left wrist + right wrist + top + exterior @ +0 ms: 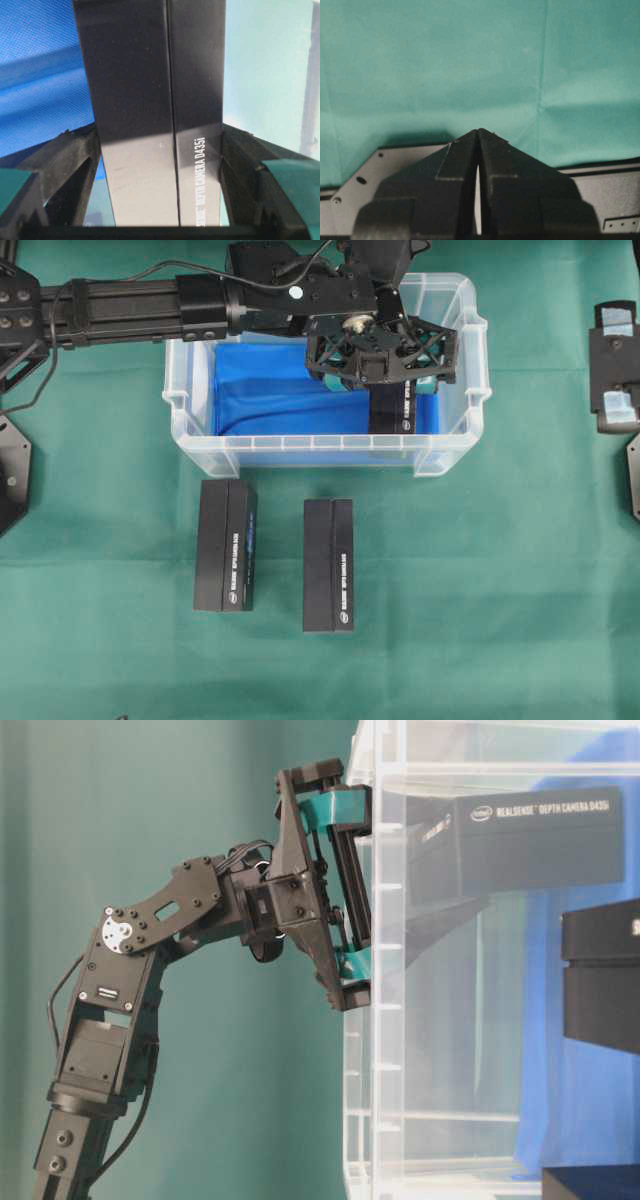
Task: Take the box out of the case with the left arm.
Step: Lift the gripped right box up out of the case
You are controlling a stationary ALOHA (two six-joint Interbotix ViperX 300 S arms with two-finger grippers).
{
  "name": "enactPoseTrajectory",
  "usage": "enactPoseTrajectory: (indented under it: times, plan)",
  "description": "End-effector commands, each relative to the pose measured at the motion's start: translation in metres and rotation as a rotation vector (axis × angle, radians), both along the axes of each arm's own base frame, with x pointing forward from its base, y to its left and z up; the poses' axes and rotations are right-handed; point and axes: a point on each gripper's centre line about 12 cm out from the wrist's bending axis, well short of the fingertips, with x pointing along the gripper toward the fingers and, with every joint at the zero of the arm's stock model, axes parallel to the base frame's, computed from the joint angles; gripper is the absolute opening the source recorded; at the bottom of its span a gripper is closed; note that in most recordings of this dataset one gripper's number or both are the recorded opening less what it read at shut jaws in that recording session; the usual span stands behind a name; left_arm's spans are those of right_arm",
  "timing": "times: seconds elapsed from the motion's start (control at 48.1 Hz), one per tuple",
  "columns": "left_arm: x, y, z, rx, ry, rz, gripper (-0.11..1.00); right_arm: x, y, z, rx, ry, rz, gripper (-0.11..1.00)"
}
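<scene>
The clear plastic case [320, 452] stands at the back of the table with a blue sheet [270, 390] on its floor. A black box [392, 408] printed "depth camera D435i" is inside it, near the right end. My left gripper [385, 380] reaches down into the case and is shut on the box, one finger against each long side. The left wrist view shows the box [150, 100] filling the gap between the black fingers [240, 165]. From table level, the box [530, 840] shows through the case wall [400, 1070]. My right gripper [478, 131] is shut on nothing.
Two more black boxes [225, 545] [328, 565] lie on the green cloth in front of the case. The right arm [615, 370] rests at the right edge of the table. The left arm's boom [130, 305] spans the back left.
</scene>
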Motion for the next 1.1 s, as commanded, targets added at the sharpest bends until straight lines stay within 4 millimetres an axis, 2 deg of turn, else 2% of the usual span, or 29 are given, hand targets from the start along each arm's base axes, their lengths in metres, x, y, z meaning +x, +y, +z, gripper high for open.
enactPoseTrajectory:
  times: [0.0,0.249,0.624,0.873,1.081]
  plan:
    - [0.001,-0.004,0.032,0.016,-0.07,-0.005,0.64,0.001,0.0,0.004,-0.003,-0.017,0.0,0.0]
    - [0.0,-0.005,0.063,0.021,-0.102,-0.007,0.64,0.001,0.0,0.004,-0.003,-0.017,0.0,0.0]
    - [-0.004,-0.008,0.135,0.025,-0.122,-0.011,0.62,0.001,0.0,0.004,-0.003,-0.017,0.0,0.0]
    - [-0.012,-0.011,0.171,0.018,-0.098,-0.017,0.62,0.001,0.0,0.004,-0.002,-0.017,0.001,0.0]
    - [-0.02,-0.014,0.206,0.028,-0.146,-0.018,0.6,0.001,0.0,0.004,-0.003,-0.017,0.0,0.0]
